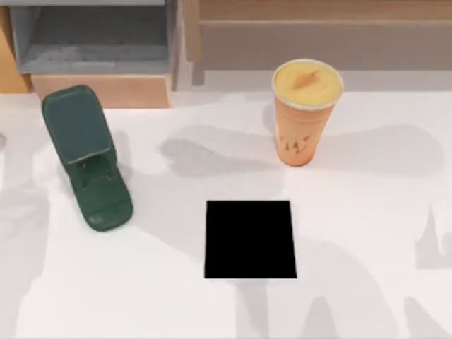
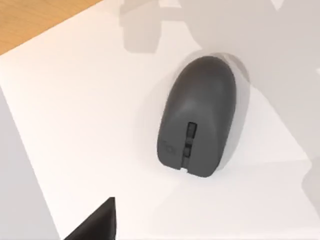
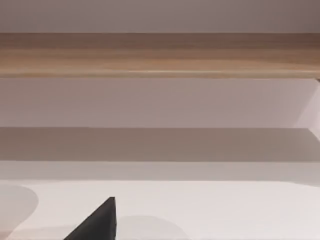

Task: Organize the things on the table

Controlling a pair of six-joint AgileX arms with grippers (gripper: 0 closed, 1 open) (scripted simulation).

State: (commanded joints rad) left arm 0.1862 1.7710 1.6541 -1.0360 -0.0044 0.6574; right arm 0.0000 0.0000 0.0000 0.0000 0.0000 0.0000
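Observation:
A small grey computer mouse point(image 2: 197, 116) lies on the white table point(image 2: 90, 115) in the left wrist view, a little ahead of a dark part of my left gripper point(image 2: 97, 222), which hangs above the tabletop apart from it. A tall orange paper cup with a yellow top point(image 1: 305, 113) stands upright at the back right of centre of the table point(image 1: 367, 226). In the right wrist view a dark part of my right gripper point(image 3: 97, 222) is over the white tabletop, facing the shelf unit point(image 3: 160, 55).
A black square mat point(image 1: 250, 239) lies flat at the middle front. A dark green phone stand point(image 1: 85, 155) sits at the left. The wooden and grey shelf unit point(image 1: 99, 42) runs along the back edge.

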